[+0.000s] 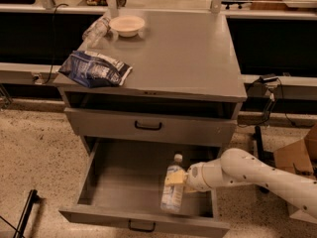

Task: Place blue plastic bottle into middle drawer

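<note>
The blue plastic bottle (172,195), clear with a white cap and a pale label, hangs nearly upright inside the open middle drawer (124,182), at its right side. Its cap points toward the back and its bottom is near the drawer's front wall. My gripper (177,178) reaches in from the right on a white arm and is shut on the bottle's upper body. The drawer is pulled fully out, and its black handle (141,226) shows at the bottom front.
The grey drawer one level higher (148,126) is shut. On the cabinet top lie a blue snack bag (95,69), a white bowl (127,25) and a thinner clear bottle (96,29). A cardboard box (297,157) stands at the right, and a black bar (25,214) lies on the floor at the left.
</note>
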`<state>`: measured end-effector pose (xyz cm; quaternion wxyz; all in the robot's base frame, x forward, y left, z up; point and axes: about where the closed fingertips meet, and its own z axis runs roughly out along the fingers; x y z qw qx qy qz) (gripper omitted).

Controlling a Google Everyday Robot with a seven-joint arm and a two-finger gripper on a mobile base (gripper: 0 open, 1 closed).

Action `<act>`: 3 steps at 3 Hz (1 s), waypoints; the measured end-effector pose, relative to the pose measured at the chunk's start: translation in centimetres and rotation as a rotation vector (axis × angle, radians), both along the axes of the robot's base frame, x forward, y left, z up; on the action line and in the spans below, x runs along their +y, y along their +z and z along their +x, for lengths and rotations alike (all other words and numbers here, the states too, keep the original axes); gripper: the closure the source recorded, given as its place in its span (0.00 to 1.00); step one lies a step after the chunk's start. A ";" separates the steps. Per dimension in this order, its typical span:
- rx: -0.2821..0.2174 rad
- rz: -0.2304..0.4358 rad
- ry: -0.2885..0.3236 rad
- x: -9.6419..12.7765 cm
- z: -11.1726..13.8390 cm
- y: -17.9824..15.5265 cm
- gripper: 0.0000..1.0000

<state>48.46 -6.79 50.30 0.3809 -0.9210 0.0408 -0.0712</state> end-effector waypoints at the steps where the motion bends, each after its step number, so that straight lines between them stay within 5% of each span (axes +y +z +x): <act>1: 0.021 0.013 0.008 0.9 0.8 -2.9 1.00; 3: 0.037 -0.006 0.019 3.8 3.4 -6.5 1.00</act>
